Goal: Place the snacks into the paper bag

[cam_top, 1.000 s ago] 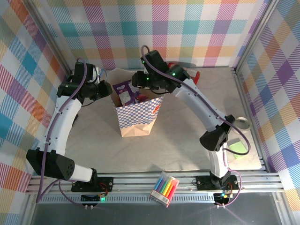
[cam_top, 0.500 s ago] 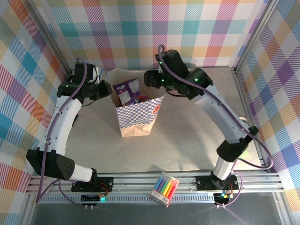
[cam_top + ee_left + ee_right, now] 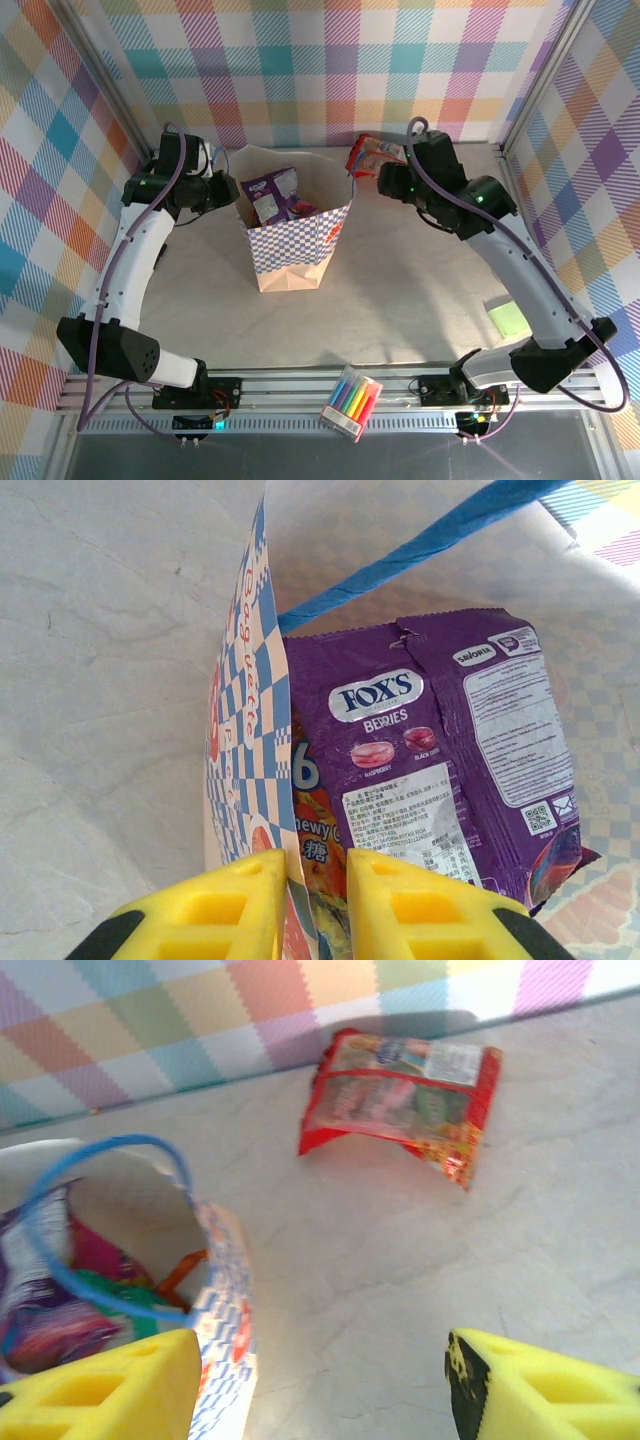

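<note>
Your right gripper (image 3: 320,1388) has left the bag (image 3: 235,730), spread; now reach for the red packet (image 3: 400,1105), upper centre. Left gripper (image 3: 315,895) straddles the bag's wall.

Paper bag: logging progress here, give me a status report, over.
Left gripper straddling paper bag rim. Right gripper open, facing red snack packet lying outside bag. Purple Fox's Berries packet in bag. Nothing between them.

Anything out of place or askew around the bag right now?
Nothing spilled or damaged. One red snack packet lies bowed by the back wall, outside the tan checkered paper bag; a clear pack of coloured markers sits on the front rail.
</note>
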Motion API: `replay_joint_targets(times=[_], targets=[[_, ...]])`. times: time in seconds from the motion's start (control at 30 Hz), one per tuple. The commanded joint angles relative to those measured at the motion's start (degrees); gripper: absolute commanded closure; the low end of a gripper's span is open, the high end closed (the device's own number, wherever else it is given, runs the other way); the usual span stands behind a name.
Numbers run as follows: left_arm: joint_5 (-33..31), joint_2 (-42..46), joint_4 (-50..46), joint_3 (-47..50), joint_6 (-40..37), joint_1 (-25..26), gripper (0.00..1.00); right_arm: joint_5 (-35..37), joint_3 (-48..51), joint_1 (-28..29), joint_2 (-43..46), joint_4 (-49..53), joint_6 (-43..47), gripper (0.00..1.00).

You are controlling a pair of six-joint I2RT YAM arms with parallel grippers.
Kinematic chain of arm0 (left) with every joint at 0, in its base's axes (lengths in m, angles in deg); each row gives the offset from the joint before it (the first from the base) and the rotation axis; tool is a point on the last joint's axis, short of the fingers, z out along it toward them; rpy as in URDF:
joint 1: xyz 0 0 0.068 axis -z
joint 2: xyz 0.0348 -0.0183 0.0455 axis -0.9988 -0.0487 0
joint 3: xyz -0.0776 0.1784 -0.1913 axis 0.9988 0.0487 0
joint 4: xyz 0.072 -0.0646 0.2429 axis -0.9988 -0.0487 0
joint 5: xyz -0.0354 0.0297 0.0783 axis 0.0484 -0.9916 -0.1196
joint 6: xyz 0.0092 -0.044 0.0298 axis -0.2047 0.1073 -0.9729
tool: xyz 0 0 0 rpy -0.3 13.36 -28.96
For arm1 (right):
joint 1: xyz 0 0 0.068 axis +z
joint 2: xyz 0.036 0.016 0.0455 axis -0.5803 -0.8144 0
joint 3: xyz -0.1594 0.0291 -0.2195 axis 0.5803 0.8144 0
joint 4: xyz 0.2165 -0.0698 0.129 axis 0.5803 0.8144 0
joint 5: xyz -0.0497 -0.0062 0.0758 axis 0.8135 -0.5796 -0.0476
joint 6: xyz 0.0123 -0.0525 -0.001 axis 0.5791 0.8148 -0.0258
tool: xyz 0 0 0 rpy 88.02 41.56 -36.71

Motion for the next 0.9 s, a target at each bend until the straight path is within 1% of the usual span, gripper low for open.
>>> replay_joint_targets(times=[0.0, 0.13, 0.37, 0.47, 0.57, 0.67, 0.73, 0.87], targets=[[-0.75, -0.53, -1.64, -1.83, -0.73, -0.45, 0.76, -2.43, 4.3, -4.14, 1.83, -2.13, -2.5, 0.34], [-0.84, -1.1, -2.01, -2.0, -0.73, -0.45, 0.76, -6.11, 8.46, -9.61, 0.79, -2.12, -3.7, 0.33], [-1.26, -1.23, -2.7, -2.09, -0.74, -0.4, 0.76, -12.15, 13.62, -14.66, -3.68, -4.13, -5.37, 0.27], [-1.54, -1.21, -2.78, -2.01, -0.75, -0.39, 0.76, -17.12, 15.35, -17.35, -6.74, -5.78, -6.6, 0.21], [-1.69, -1.32, -2.79, -2.11, -0.73, -0.44, 0.76, -22.03, 16.97, -19.72, -9.38, -8.19, -9.01, 0.19], [-1.86, -1.59, -2.83, -2.19, -0.78, -0.44, 0.76, -26.23, 19.39, -21.75, -11.27, -13.45, -10.79, 0.17], [-1.94, -1.76, -3.05, -2.36, -0.82, -0.44, 0.76, -27.34, 19.46, -22.67, -12.91, -15.42, -11.4, 0.17], [-2.36, -1.85, -3.15, -2.55, -1.06, -0.44, 0.76, -27.47, 16.48, -23.38, -17.76, -15.79, -10.03, 0.17]])
